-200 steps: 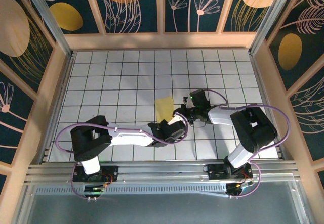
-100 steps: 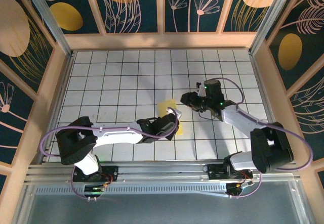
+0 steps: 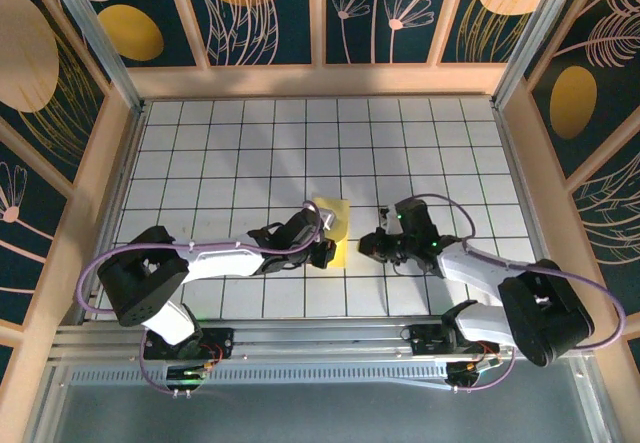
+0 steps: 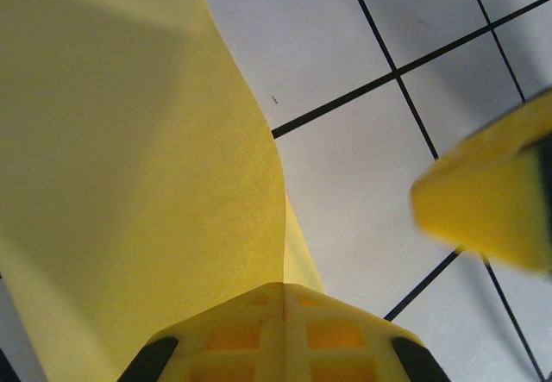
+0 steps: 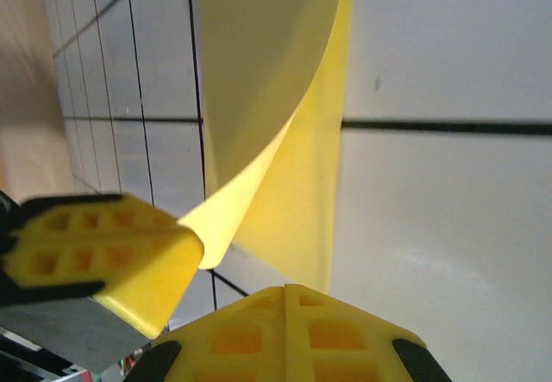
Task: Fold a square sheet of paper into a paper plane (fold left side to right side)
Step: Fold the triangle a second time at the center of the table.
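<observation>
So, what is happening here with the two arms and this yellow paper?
Two robot arms are folding the square sheet of paper on a white tiled table. The left gripper is at the sheet's left side with its jaws closed, and the left wrist view shows a flap curling up off the tiles. The right gripper, also closed, sits just right of the sheet, near the raised flap. The fold is not yet pressed flat.

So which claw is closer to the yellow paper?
The left gripper, right at the left edge of the paper; the right gripper sits a gap away on its other side.
</observation>
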Controlling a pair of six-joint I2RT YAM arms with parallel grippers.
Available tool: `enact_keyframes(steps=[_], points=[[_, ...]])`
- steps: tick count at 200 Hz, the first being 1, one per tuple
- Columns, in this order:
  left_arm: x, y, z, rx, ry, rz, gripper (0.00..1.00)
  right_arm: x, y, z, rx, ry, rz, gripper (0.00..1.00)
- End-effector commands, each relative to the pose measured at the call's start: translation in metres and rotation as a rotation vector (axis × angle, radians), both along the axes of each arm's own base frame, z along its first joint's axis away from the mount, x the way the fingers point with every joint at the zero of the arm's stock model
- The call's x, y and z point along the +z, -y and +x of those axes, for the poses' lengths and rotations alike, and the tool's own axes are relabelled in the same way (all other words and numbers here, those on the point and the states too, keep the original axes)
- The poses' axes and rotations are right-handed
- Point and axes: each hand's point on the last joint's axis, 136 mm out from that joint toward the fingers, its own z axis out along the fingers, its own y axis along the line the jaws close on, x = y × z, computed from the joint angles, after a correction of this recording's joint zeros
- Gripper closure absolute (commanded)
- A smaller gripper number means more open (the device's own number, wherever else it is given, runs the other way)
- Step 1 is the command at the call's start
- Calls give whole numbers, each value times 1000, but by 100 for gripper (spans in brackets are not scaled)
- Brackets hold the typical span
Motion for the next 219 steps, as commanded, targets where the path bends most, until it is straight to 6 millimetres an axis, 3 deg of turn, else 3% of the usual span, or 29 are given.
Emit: enact_keyframes(steps=[1, 55, 135, 219], points=[[11, 8, 1, 9, -31, -84, 100, 2, -20, -2, 14, 7, 59, 100], [6, 6, 3, 35, -59, -79, 100, -12, -40, -5, 46, -24, 38, 100], [-9, -14, 7, 62, -60, 19, 100, -51, -18, -21, 72, -131, -156, 100], [-19, -27, 24, 49, -17, 119, 100, -59, -8, -23, 90, -136, -232, 100]])
